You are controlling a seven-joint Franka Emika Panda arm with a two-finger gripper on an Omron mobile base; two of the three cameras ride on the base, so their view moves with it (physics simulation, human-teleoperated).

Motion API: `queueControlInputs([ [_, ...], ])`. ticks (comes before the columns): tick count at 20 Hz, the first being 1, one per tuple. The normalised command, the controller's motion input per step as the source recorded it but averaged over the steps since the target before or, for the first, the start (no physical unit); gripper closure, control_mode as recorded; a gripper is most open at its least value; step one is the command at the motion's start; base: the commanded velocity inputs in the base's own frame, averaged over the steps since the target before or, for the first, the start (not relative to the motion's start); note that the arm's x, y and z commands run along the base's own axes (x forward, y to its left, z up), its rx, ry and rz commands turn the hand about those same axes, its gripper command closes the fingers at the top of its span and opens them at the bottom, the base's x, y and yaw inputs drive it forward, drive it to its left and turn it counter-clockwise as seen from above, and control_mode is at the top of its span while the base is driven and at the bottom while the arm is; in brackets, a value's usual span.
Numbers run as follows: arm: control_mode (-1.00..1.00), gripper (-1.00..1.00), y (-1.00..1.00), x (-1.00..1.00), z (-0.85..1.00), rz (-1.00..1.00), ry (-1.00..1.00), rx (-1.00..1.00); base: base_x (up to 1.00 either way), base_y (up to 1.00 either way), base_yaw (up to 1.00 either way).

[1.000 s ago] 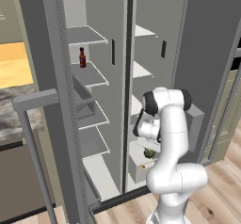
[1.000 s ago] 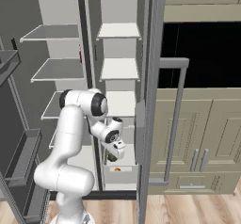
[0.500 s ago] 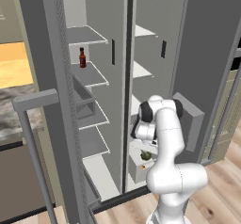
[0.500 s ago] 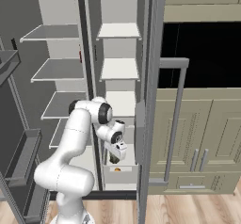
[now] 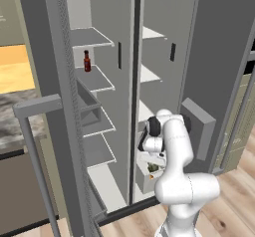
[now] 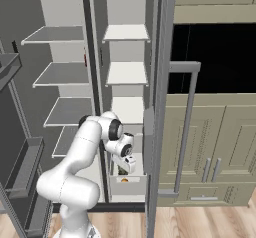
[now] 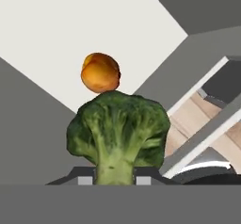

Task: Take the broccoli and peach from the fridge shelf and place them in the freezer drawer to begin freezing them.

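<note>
On the far left of the open fridge, a slim red sauce bottle (image 5: 87,61) is seen standing on an upper fridge shelf (image 5: 97,77), well apart from the work. Further right, in the narrower compartment, the white arm is bent low so that the gripper (image 6: 123,165) hangs over the freezer drawer (image 6: 129,184) at the bottom.

In the hand view the gripper's fingers are pressed against the stalk of the broccoli (image 7: 118,134), which is pinched between them with its dark-green head pointing away from the hand along the line of the fingers. The long axis of the broccoli is thus judged to run straight out from the gripper, stalk nearest, crown farthest.

The peach (image 7: 100,72) is seen just beyond the broccoli's crown, lying on the pale floor of the drawer; in the right base view it shows as an orange spot (image 6: 124,180) low in the drawer. Whether the two touch cannot be told.

The coming release is judged to turn on this: the peach lies directly ahead of the held broccoli, so a drop would land beside or against it.
</note>
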Motion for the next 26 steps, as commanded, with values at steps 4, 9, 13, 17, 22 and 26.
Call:
queueControlInputs([
  [4,-1.00,1.00,0.03,-0.59,-0.63,0.07,0.00,0.00,0.00,0.00,0.00],
  [9,-1.00,-1.00,0.08,-0.41,-0.34,0.03,-0.01,0.00,0.00,0.00,0.00],
  [13,-1.00,-1.00,0.00,-0.24,-0.04,0.00,-0.07,0.00,0.00,0.00,0.00],
  [17,-1.00,-1.00,0.00,-0.24,0.01,0.00,-0.12,0.00,0.00,0.00,0.00],
  [22,-1.00,-1.00,0.00,-0.09,0.26,0.00,-0.11,0.00,0.00,0.00,0.00],
  [26,-1.00,-1.00,0.00,-0.01,0.37,0.00,-0.10,0.00,0.00,0.00,0.00],
])
